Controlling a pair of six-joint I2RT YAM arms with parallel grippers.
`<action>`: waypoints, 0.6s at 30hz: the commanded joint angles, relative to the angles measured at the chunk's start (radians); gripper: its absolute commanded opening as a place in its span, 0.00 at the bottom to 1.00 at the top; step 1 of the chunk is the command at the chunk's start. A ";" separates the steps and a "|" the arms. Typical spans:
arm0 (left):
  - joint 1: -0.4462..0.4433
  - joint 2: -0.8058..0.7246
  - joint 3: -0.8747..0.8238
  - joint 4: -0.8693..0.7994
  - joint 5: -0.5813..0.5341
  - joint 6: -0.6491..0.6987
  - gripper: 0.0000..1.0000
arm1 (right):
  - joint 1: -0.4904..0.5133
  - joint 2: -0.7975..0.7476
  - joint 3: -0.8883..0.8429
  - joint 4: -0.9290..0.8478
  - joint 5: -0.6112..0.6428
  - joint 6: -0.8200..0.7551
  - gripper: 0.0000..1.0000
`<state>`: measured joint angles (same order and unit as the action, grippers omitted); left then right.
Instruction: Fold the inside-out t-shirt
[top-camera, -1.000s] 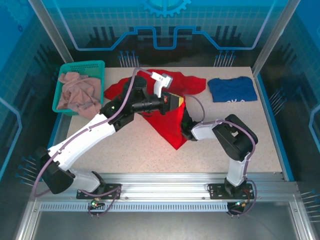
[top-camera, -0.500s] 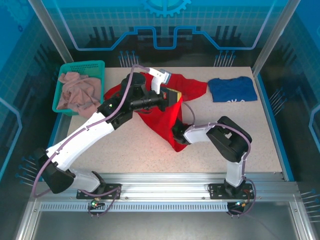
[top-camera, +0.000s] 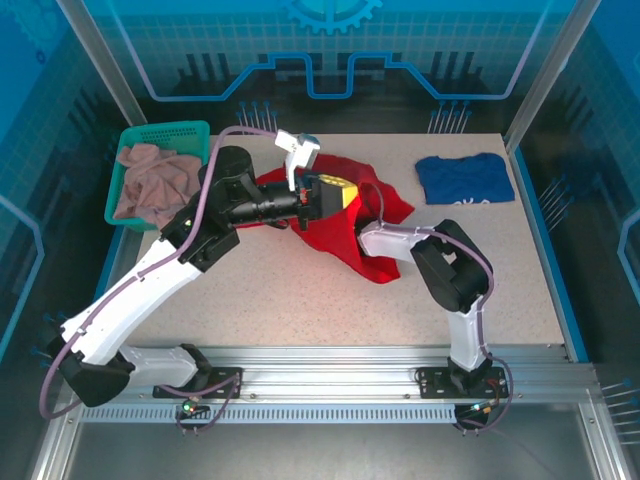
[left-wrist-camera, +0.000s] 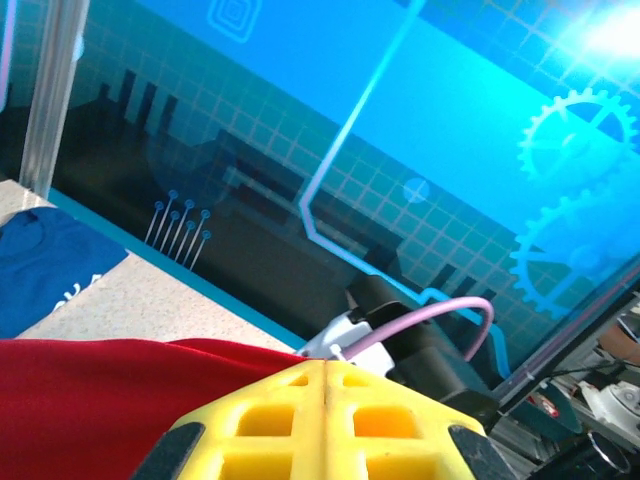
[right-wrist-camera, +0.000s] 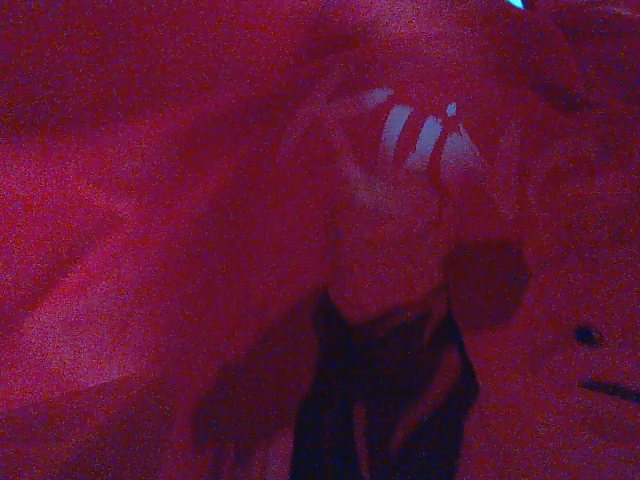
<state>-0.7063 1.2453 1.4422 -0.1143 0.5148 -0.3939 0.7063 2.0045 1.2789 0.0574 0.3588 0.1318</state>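
- The inside-out t-shirt (top-camera: 345, 245) sits as a bunched red heap in the middle of the tabletop (top-camera: 250, 300), a little toward the far edge. One part of it is raised off the surface.
- The left gripper (top-camera: 337, 191) is over the top of that heap. Its yellow fingers are pressed tight together, and the red cloth appears to hang from them, so I take it to be pinching the shirt.
- The right arm (top-camera: 400, 241) reaches in low from the right, and the right gripper is wrapped in red cloth. I cannot tell how wide it stands or whether it holds anything.
- By my reading, the fold is hardly begun. The shirt is not spread flat, no sleeve or hem is laid over neatly, and no tidy edge can be made out. Flattening and every fold are left to do.
- A dark blue t-shirt (top-camera: 465, 178) lies flat near the far right corner, well apart from the red one.
- A green basket (top-camera: 165, 128) at the far left corner holds a crumpled pinkish-beige garment (top-camera: 150, 185).
- The surface is speckled beige. Blue panels (top-camera: 330, 40) printed with gear shapes wall it in between aluminium posts (top-camera: 100, 70), and a metal rail (top-camera: 330, 362) runs along the near edge.
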 joint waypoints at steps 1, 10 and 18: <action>-0.005 -0.032 0.061 0.044 0.058 -0.005 0.00 | -0.006 0.041 0.057 -0.143 -0.001 0.030 0.82; 0.003 -0.048 0.175 -0.022 -0.023 0.058 0.00 | -0.021 0.120 0.151 -0.382 -0.049 0.108 0.87; 0.036 -0.056 0.142 -0.045 -0.155 0.084 0.00 | -0.016 0.128 0.160 -0.558 -0.190 0.200 0.76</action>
<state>-0.6773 1.2182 1.5810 -0.1772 0.4129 -0.3405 0.6975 2.1029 1.4326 -0.3382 0.2520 0.2775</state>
